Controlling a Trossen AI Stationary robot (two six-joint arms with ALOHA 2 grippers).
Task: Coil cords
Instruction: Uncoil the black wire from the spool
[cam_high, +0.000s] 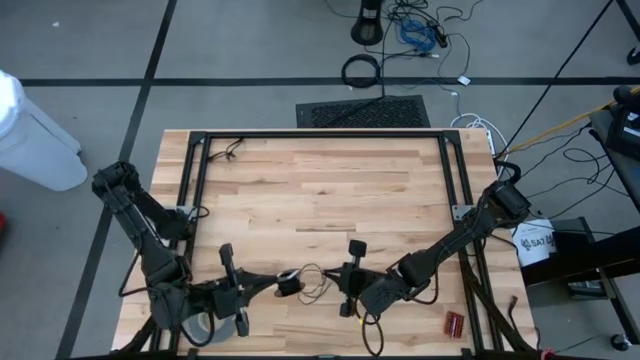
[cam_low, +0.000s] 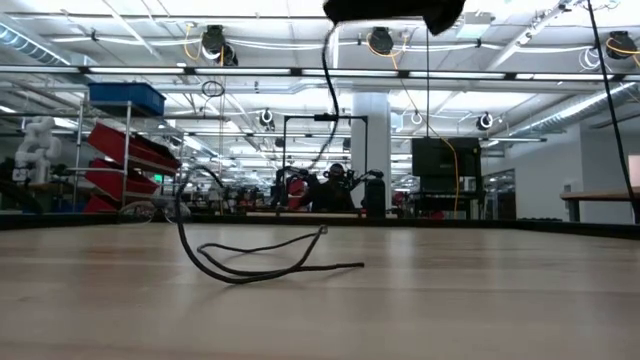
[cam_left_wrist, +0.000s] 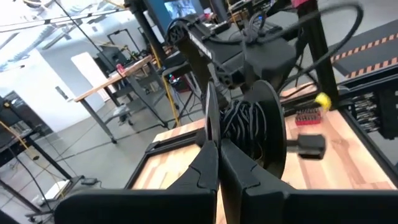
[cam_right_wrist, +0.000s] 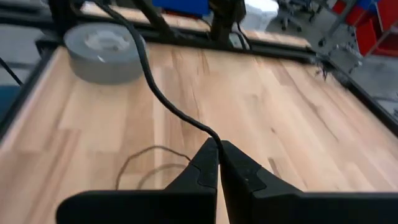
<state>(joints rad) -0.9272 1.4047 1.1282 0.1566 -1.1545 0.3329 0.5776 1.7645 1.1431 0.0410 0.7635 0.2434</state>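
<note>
The cord is a thin dark wire partly wound on a small round black disc (cam_left_wrist: 252, 124). Its loose part (cam_low: 262, 262) lies in loops on the wood near the table's front middle. My left gripper (cam_high: 278, 284) is shut on the disc, which is held above the table. To its right, my right gripper (cam_right_wrist: 217, 148) is shut on the wire, also above the table. In the high view the two fingertips stand close, with the wire loops (cam_high: 312, 284) between and below them. My left gripper pinches the disc's thin near rim (cam_left_wrist: 210, 115) between its two fingers, which come level from the table's left. The disc stands on edge, clear of the table, with wound wire (cam_left_wrist: 241, 124) beside that rim. My right gripper pinches the wire (cam_right_wrist: 210, 138) between its fingertips, slanting down from the table's right. From the fingers the wire rises in a slack curve (cam_right_wrist: 144, 62) toward the left arm.
A wide grey tape roll (cam_right_wrist: 102, 42) lies at the front left, under the left arm. A small red object (cam_high: 455, 322) sits at the front right. A black frame (cam_high: 320, 134) edges the table. The far half of the wood is bare.
</note>
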